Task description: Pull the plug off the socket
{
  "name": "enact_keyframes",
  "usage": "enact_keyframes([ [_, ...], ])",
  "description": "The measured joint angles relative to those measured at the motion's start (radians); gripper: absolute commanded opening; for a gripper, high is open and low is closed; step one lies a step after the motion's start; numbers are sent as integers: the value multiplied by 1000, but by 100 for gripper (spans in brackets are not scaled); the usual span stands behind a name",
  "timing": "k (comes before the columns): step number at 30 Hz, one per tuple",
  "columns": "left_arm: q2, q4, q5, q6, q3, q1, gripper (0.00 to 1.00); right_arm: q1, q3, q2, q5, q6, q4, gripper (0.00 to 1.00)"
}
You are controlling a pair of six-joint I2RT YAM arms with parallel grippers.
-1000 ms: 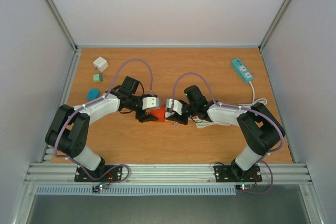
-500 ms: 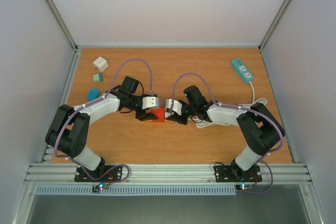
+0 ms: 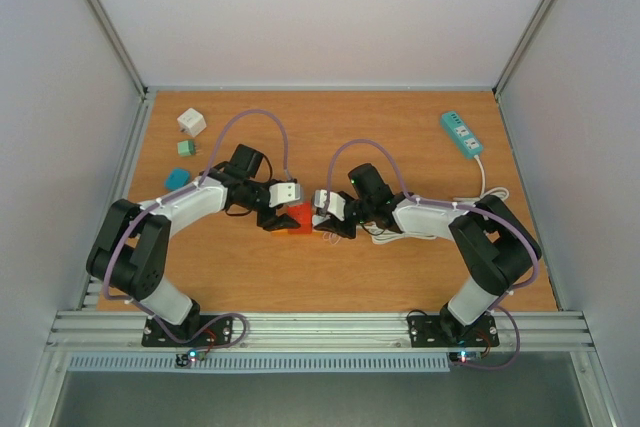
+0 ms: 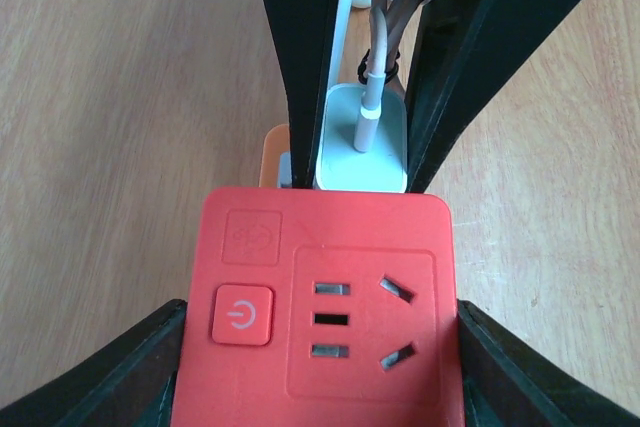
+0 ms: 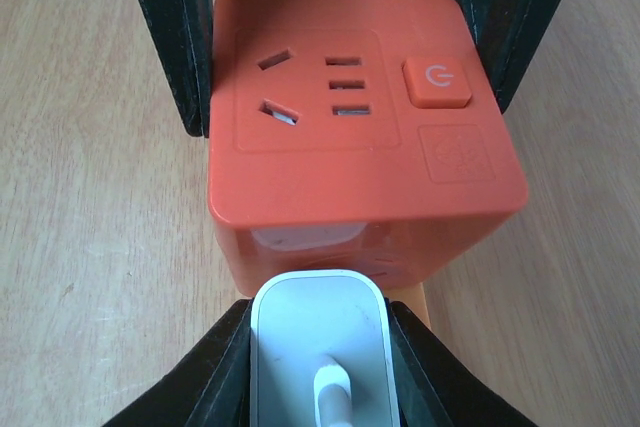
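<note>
A red cube socket (image 3: 298,217) sits mid-table. My left gripper (image 3: 283,217) is shut on the socket (image 4: 325,312), its fingers against both sides. A white plug (image 5: 320,347) with a white cable stands upright beside the socket's side face (image 5: 350,237). My right gripper (image 3: 329,223) is shut on the plug, which also shows in the left wrist view (image 4: 364,137), between the right gripper's black fingers (image 4: 300,67). The plug's body sits close against the socket face.
A teal power strip (image 3: 461,134) lies at the back right, its white cable (image 3: 490,192) running to the right arm. A white cube adapter (image 3: 191,123), a small green block (image 3: 185,147) and a teal block (image 3: 177,178) lie at the back left.
Both grippers and the socket have shifted slightly left and back. The plug stays against the socket.
</note>
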Motion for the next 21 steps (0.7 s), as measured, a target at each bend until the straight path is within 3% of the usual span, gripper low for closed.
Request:
enact_keyframes([
  [21, -134, -40, -3, 5, -16, 2, 23, 13, 17, 22, 0, 1, 5, 3],
])
